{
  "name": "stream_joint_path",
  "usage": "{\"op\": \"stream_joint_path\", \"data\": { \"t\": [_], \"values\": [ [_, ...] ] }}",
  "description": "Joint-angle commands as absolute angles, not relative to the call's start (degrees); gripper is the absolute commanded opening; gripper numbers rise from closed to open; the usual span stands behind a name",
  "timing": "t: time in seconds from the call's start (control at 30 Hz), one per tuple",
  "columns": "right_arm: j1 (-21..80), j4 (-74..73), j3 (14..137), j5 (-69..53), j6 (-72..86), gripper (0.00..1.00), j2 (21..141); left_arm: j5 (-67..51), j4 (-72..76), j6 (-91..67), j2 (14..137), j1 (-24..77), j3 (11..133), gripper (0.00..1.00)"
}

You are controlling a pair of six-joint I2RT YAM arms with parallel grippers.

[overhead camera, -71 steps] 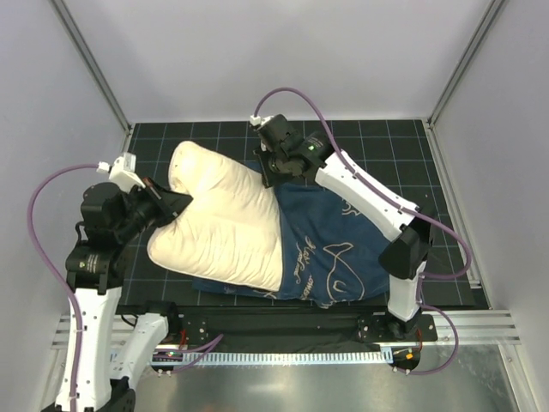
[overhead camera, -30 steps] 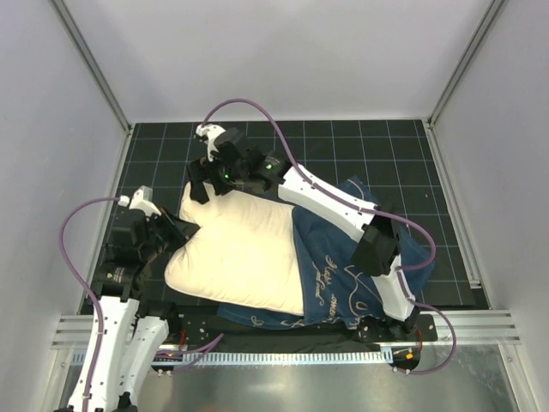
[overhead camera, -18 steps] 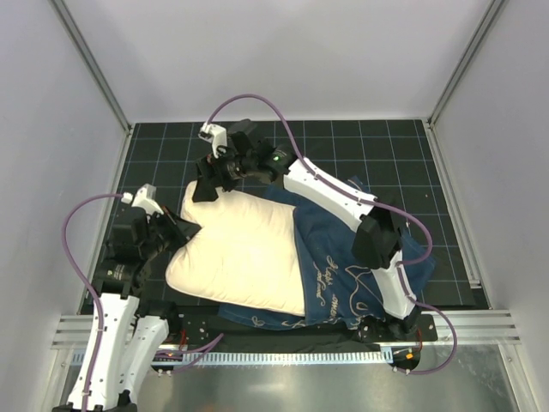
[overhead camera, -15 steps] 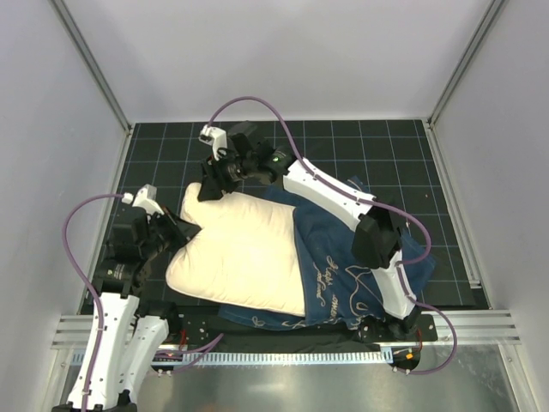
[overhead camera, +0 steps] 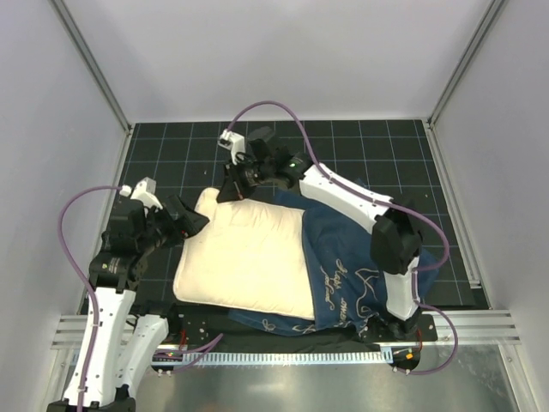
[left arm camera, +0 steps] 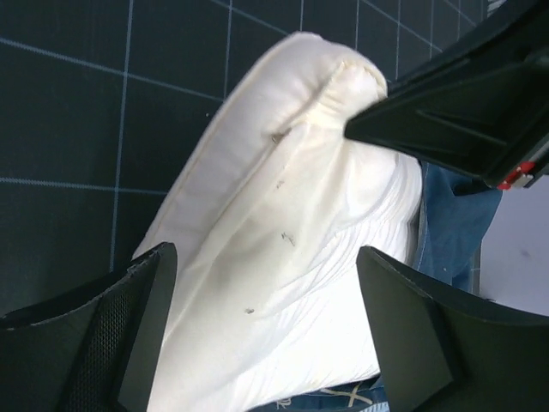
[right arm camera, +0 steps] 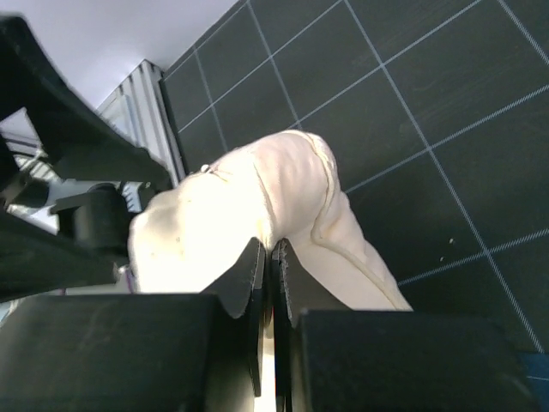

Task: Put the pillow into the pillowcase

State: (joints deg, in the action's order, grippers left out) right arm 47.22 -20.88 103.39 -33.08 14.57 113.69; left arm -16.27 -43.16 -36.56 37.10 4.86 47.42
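Seen from above, the pillow [overhead camera: 244, 257] lies on the black gridded worktop [overhead camera: 163, 142] with its right end tucked into the navy pillowcase [overhead camera: 356, 257]. The right arm stretches across the case so its claw [overhead camera: 232, 189] can pinch the pillow's far left corner, probably to steer it inward, while the left claw [overhead camera: 192, 221] stands just beside the left edge. The left wrist view shows its fingers [left arm camera: 129, 343] spread wide around the pillow's end, gripping nothing. In the right wrist view, the fingers [right arm camera: 247, 275] are closed tight on the pillow's seam.

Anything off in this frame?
Nothing damaged. The pillowcase is bunched and skewed, covering only the right end of the pillow; the right gripper pinches its far left corner, not the case.
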Motion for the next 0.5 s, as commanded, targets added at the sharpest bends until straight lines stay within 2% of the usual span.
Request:
{"op": "stream_joint_path", "data": {
  "t": [0.0,0.17,0.47],
  "values": [
    [44.6,-13.3,98.8,-39.1,17.0,0.04,103.4,-15.9,-42.6,-34.4,38.0,5.2,52.0,0.89],
    [39.8,-10.5,93.3,-47.0,18.4,0.04,96.3,-12.7,-45.2,-33.8,38.3,5.1,54.6,0.96],
    [35.1,-6.7,82.3,-50.3,17.3,0.04,84.9,-9.3,-47.9,-32.9,43.9,0.9,58.3,0.99]
  ]
}}
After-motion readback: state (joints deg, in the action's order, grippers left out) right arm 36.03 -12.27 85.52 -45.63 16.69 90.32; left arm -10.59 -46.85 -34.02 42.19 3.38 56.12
